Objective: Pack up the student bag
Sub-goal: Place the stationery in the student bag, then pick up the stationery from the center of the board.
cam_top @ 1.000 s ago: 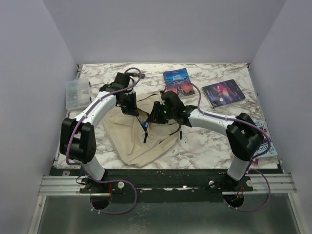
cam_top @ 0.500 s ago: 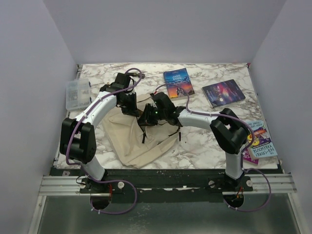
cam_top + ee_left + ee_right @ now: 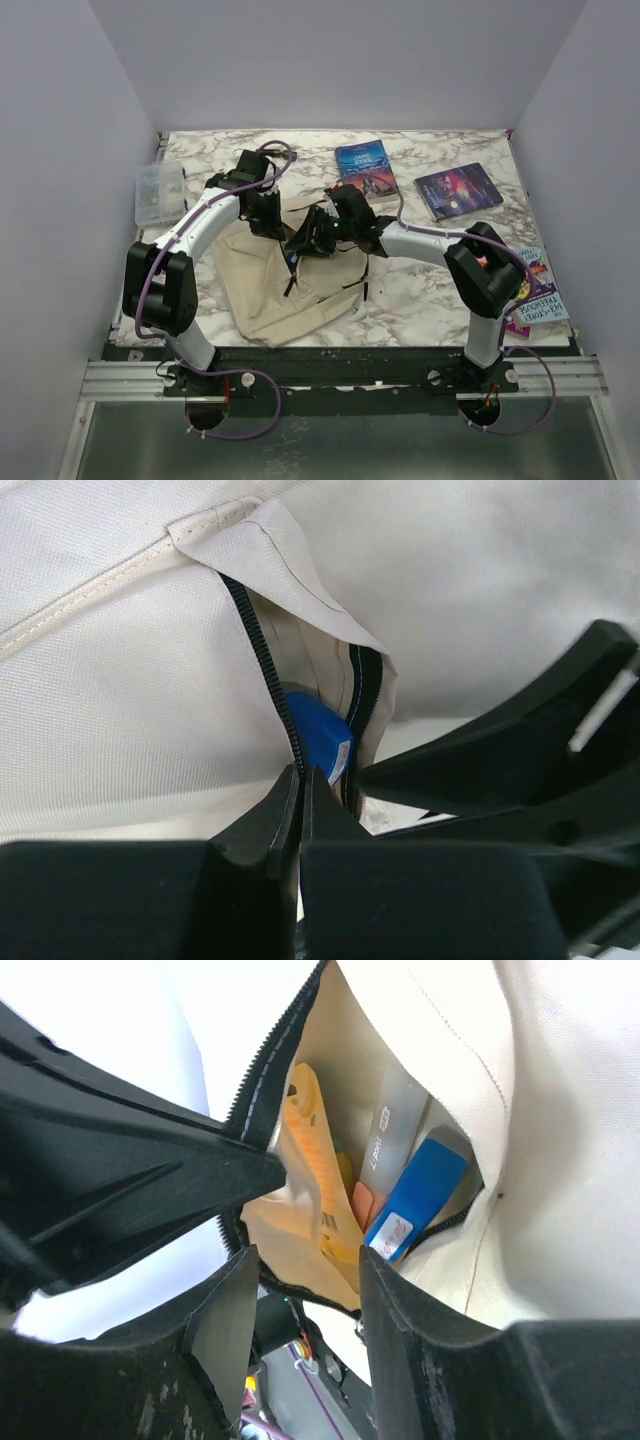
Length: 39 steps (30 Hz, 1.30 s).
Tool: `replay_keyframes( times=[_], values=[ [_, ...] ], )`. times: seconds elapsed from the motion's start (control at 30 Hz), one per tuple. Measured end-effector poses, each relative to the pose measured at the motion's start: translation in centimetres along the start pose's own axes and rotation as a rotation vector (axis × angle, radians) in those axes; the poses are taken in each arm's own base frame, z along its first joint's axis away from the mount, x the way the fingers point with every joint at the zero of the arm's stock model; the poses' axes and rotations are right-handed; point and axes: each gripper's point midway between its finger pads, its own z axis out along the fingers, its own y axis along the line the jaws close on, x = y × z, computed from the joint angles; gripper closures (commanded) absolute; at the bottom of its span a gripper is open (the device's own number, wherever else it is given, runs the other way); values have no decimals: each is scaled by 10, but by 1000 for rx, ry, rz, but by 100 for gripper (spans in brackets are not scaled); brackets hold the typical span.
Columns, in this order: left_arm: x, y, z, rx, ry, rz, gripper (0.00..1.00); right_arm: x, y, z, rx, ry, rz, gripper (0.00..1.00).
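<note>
student bag (image 3: 262, 288): blue block (image 3: 417, 1198) (eraser?), orange item (image 3: 314, 1165) inside; left tool (image 3: 300, 782) pinches zip (image 3: 262, 660), right tool (image 3: 305, 1290) spread.

You have a white marble-patterned bench (image 3: 425, 292) with grey veining, closed in by pale lilac walls (image 3: 70, 150) on three sides; a small clear plastic box (image 3: 158, 192) sits at its far left edge, close to the left wall; a blue-covered book (image 3: 366, 169) lies flat near the far middle; a dark book (image 3: 458, 190) with a purple-pink cover lies to its right, apart from it and turned at an angle; a light-blue illustrated book (image 3: 545, 295) rests at the right edge, near the right wall; a metal rail (image 3: 340, 378) runs along the near side.
</note>
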Motion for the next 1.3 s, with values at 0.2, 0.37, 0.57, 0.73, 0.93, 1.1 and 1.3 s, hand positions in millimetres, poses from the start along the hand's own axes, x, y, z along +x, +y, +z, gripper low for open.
replay_keyframes(
  times=[0.2,0.37,0.57,0.73,0.93,1.1,1.3],
  values=[
    [0,-1,0,1,1,2,100,-27,1,-41,74,-92,-66,44],
    [0,-1,0,2,0,3,100,-55,-7,-84,157,-188,-106,49],
    [0,-1,0,1,1,3,100,-98,-58,-154,374,-365,-58,46],
    [0,-1,0,2,1,3,100,-120,-118,-234,624,-541,-7,32],
    [0,-1,0,3,1,3,100,-117,-206,-340,911,-711,165,24],
    [1,-1,0,3,1,3,100,-91,-265,-392,1070,-742,330,23],
    [1,-1,0,4,2,3,100,-82,-286,-391,1123,-689,364,23]
  ],
)
